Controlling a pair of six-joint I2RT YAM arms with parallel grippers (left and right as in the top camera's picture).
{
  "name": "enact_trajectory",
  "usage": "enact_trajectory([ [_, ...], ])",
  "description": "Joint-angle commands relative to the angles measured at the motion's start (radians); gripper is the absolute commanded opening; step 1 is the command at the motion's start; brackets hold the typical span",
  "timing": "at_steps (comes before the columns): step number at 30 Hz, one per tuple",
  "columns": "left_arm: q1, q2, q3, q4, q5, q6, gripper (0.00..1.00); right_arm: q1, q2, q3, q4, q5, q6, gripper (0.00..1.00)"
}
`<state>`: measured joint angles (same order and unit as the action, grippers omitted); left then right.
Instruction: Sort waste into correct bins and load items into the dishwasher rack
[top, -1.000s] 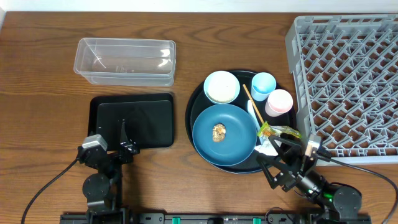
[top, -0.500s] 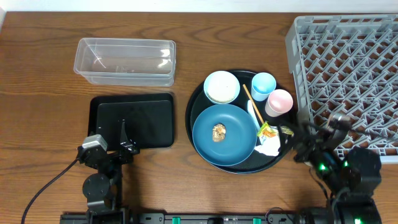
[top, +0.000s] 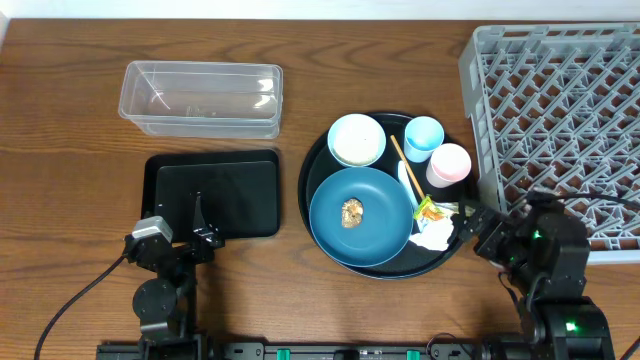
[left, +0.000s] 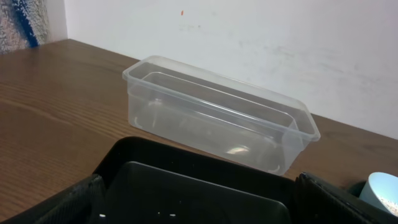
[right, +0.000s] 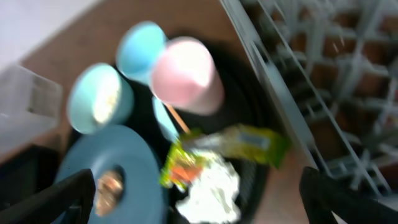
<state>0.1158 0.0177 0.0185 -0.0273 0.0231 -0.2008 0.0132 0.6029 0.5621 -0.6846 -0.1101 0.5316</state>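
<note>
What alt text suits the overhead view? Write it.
A round black tray holds a blue plate, bowl, blue cup, pink cup, wrapper and tissue. A grey rack stands to its right, a clear tub and shallow black tray to its left.

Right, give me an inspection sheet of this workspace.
Surface: wooden table.
Job's things: clear tub and black rectangular tray empty; blue plate with brown lump, bowl, light-blue cup, pink cup, wrapper and tissue on the round black tray; rack empty.
Clutter: wooden stick.
Grippers: left gripper open over the black rectangular tray; right gripper open beside the tissue.
Cables: black cable, front left.
Surroundings: white wall.
</note>
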Motion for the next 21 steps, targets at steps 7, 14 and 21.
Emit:
enact_trajectory([
  [7, -0.004, 0.001, -0.014, -0.043, -0.015, 0.021, 0.98, -0.006, 0.002, 0.018, -0.145, 0.025, -0.017, 0.99],
  [14, -0.004, 0.001, -0.014, -0.043, -0.015, 0.021, 0.98, -0.006, 0.002, 0.018, -0.184, 0.025, -0.017, 0.99],
  [21, -0.027, 0.001, -0.014, -0.043, -0.015, 0.021, 0.98, -0.006, 0.002, 0.018, -0.184, 0.025, -0.017, 0.99],
])
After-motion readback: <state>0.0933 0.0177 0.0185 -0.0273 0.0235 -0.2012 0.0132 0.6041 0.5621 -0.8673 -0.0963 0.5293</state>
